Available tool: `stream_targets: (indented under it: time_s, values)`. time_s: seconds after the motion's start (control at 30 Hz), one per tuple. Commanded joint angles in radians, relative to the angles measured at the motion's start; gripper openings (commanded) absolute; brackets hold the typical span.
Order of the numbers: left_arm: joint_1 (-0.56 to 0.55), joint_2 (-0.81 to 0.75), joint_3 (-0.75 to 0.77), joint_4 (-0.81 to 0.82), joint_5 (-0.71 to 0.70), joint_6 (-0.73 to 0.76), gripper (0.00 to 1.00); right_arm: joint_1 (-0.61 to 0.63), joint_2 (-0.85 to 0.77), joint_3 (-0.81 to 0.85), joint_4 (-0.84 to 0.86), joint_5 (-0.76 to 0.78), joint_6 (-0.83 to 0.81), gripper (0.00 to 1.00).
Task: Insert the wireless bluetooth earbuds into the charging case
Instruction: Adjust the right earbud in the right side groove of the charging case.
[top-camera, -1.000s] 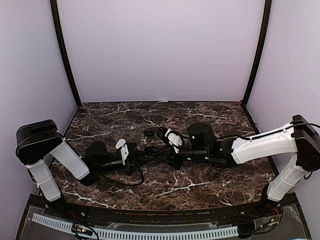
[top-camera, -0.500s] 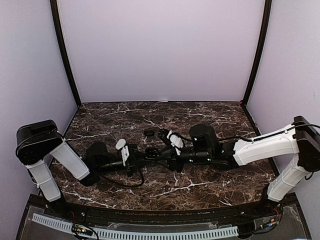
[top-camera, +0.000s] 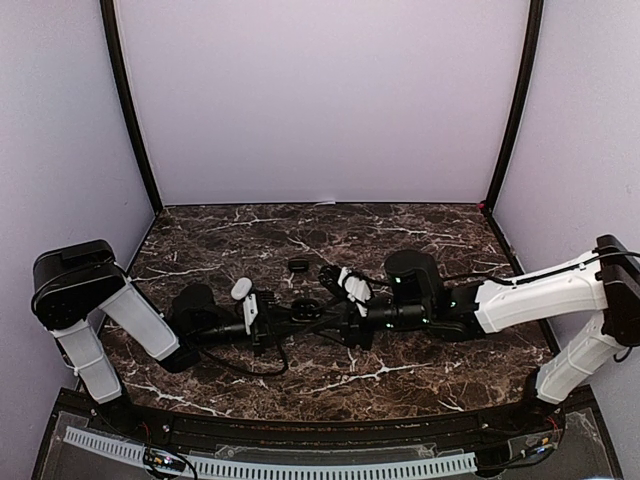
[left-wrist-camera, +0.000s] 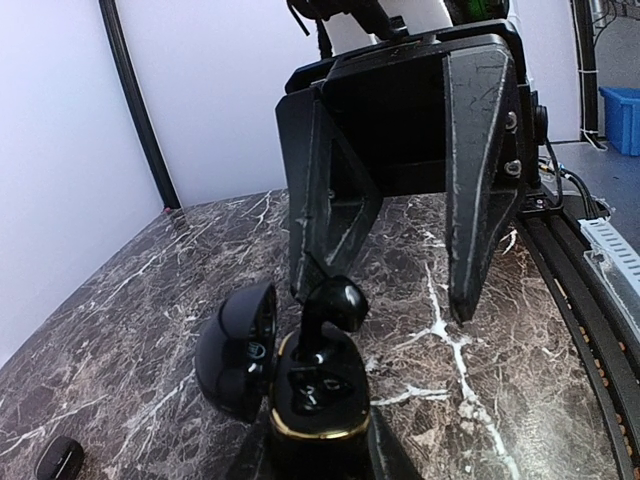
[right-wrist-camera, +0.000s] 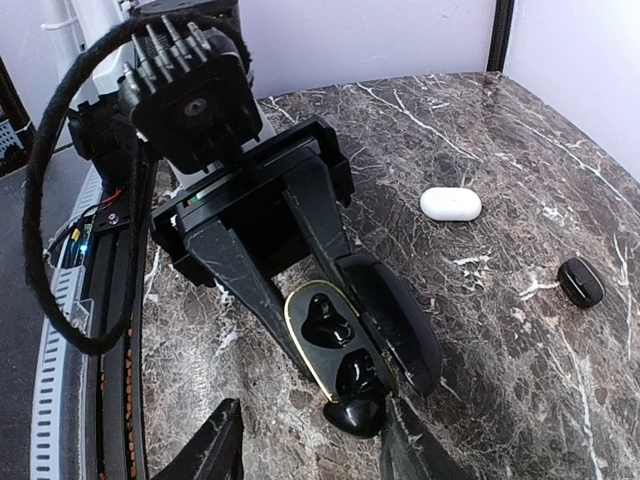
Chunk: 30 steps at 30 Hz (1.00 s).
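- L gripper (right-wrist-camera: 335, 300) clamps open charging case (right-wrist-camera: 318, 322); long axis 11–5 o'clock, R wrist view.
- R gripper (right-wrist-camera: 312, 430) jaws apart, grasping nothing.
- Black earbud (right-wrist-camera: 355, 412) at case's 5 o'clock socket, between R tips; looks unseated.

left arm (top-camera: 140, 318) / right arm (top-camera: 540, 295) — white shells, black joints | jaws black, scuffed, 2 screws | black braided cable (right-wrist-camera: 42, 215)
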Motion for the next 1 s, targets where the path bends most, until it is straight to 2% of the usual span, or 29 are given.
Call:
stream_targets:
  time_s: [0.0,0.17,0.33,0.63,0.97]
  values:
    - [-0.002,-0.027,0.003,0.028,0.024,-0.013,0.08,0.011,-0.035,-0.027,0.009,-0.016,-0.044,0.47]
    - [-0.003,-0.026,0.001,0.033,0.044,-0.024,0.08,0.011,-0.052,-0.043,0.002,-0.019,-0.093,0.64]
    - [-0.002,-0.027,0.001,0.037,0.060,-0.029,0.08,0.009,-0.084,-0.079,0.016,0.040,-0.147,0.66]
    - [-0.002,-0.027,-0.001,0.045,0.103,-0.044,0.08,0.004,-0.145,-0.147,0.064,0.098,-0.310,0.54]
    - [-0.002,-0.026,0.014,0.002,0.178,-0.040,0.08,-0.001,-0.175,-0.175,0.097,0.061,-0.466,0.37]
